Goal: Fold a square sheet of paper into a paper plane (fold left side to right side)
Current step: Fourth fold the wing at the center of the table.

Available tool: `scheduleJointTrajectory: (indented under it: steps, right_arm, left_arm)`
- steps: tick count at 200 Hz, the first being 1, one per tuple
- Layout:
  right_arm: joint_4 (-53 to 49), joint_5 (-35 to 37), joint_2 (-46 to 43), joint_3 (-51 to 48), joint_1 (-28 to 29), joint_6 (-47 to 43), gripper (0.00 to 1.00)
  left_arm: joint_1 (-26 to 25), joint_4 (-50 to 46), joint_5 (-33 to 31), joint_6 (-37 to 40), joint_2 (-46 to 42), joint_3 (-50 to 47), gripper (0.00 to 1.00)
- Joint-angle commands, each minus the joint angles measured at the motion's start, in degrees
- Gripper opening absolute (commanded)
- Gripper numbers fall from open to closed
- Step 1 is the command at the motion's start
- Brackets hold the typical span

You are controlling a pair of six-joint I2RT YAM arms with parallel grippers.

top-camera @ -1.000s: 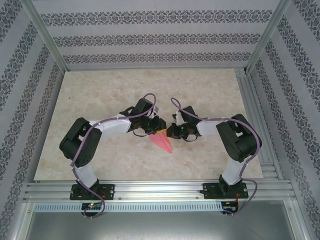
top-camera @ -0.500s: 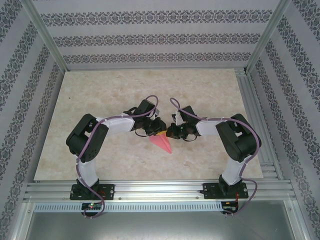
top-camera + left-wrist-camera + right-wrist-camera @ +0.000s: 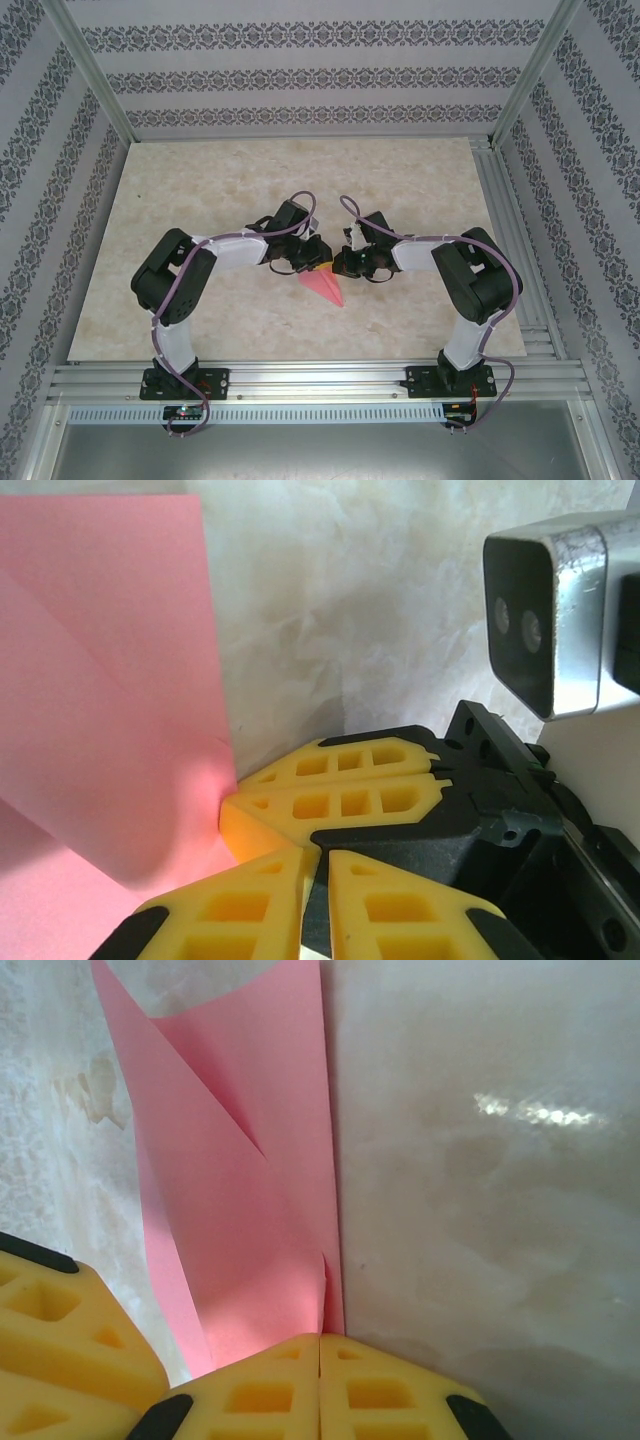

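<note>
Left arm's elbow has swung in toward the middle compared with a second ago, and the left jaws have crept a touch closer to the right ones while narrowing. Right now the left jaws are nearly together: their yellow fingers (image 3: 230,910) leave just a dark sliver between them, and nothing I can see sits in it. One of those fingers sits right against the paper plane (image 3: 100,680).

The right jaws are closed all the way, with fingers (image 3: 260,1390) pressed flat against each other and tips touching one end of the pink paper (whether any of it is actually pinched between them, can't tell). From the left wrist view, the right fingertips meet the paper's edge just above the left ones, so both sets are basically nose to nose.

The plane itself is a folded pink wedge with diagonal flaps and one long straight edge. It lies on the marble-look counter (image 3: 200,200) about midway, its sharp point aimed toward the near right. Both arms bend inward over it from their bases at the near edge. Patterned wallpaper (image 3: 320,75) boxes in the counter.
</note>
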Motion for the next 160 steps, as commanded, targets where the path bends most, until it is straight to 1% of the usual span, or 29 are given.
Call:
scheduleJointTrajectory:
  steps: [1,43,68,160]
  right_arm:
    - [-3.5,2.6,2.6,-0.4,1.5,-2.0,0.07]
    - [-3.7,2.6,2.7,-0.2,1.5,-2.1,0.07]
    - [-3.8,2.5,2.8,-0.1,1.5,-2.1,0.07]
    - [-3.8,2.5,2.7,-0.2,1.5,-2.2,0.08]
  left_arm:
    - [0.3,-1.3,-2.1,-0.2,-1.8,-1.6,0.17]
    - [1.1,-3.3,-3.2,1.0,-4.9,-1.7,0.18]
    - [1.1,-2.6,-2.1,0.9,-3.3,-1.2,0.18]
    - [1.1,-0.4,-2.4,-0.2,1.2,-1.5,0.17]
